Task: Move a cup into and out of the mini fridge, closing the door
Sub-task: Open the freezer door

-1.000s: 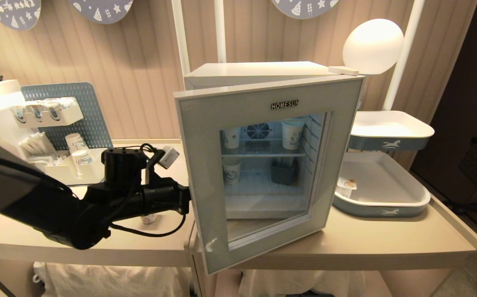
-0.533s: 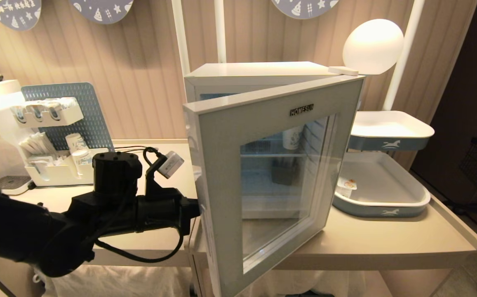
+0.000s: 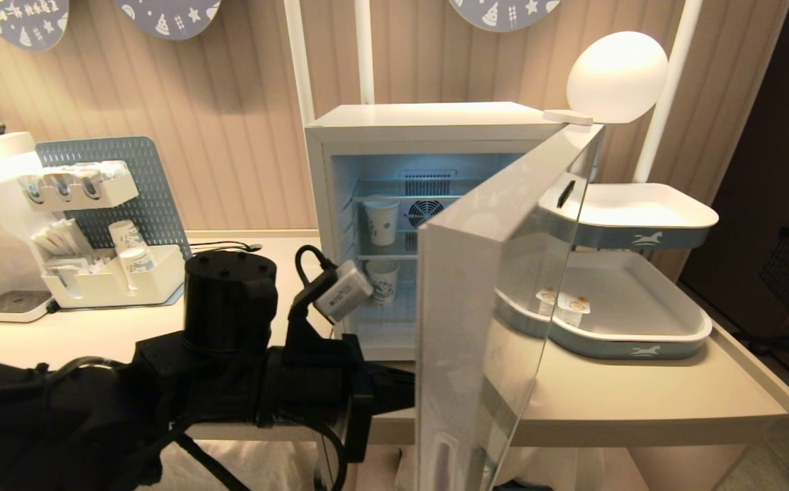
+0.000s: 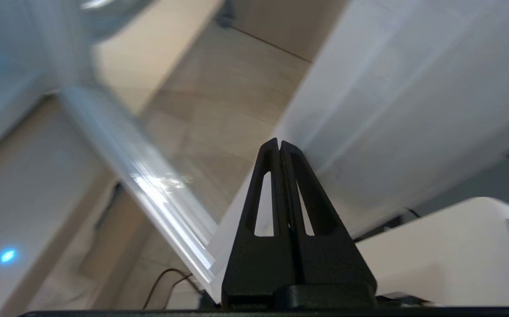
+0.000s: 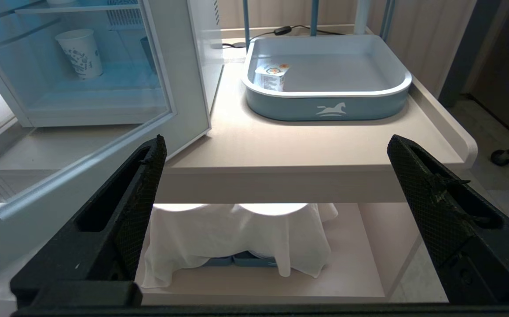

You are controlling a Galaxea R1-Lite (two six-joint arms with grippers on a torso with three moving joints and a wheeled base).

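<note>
The white mini fridge (image 3: 435,123) stands open on the table, its inside lit blue. Its glass door (image 3: 462,327) is swung wide and shows almost edge-on. My left gripper (image 3: 404,395) is low in front of the fridge, shut with nothing in it, its tip against the door's free edge on the inner side. In the left wrist view the shut fingers (image 4: 279,143) point at the door's white panel (image 4: 390,110). The cup (image 3: 575,305), a small tub with a foil lid, sits in the lower blue tray (image 3: 639,341), also seen as cup (image 5: 272,75). My right gripper (image 5: 276,141) is held open in front of the table.
Three taller paper cups (image 3: 382,221) (image 3: 384,279) stand on the fridge shelves. A second tray (image 3: 646,218) and a round white lamp (image 3: 616,75) stand at the right. A cup organiser (image 3: 114,279) is at the left. White cloth (image 5: 236,237) lies under the table.
The door has swung from nearly shut to wide open. My left arm moved toward me and to the right, its shut gripper staying at the door's free edge.
</note>
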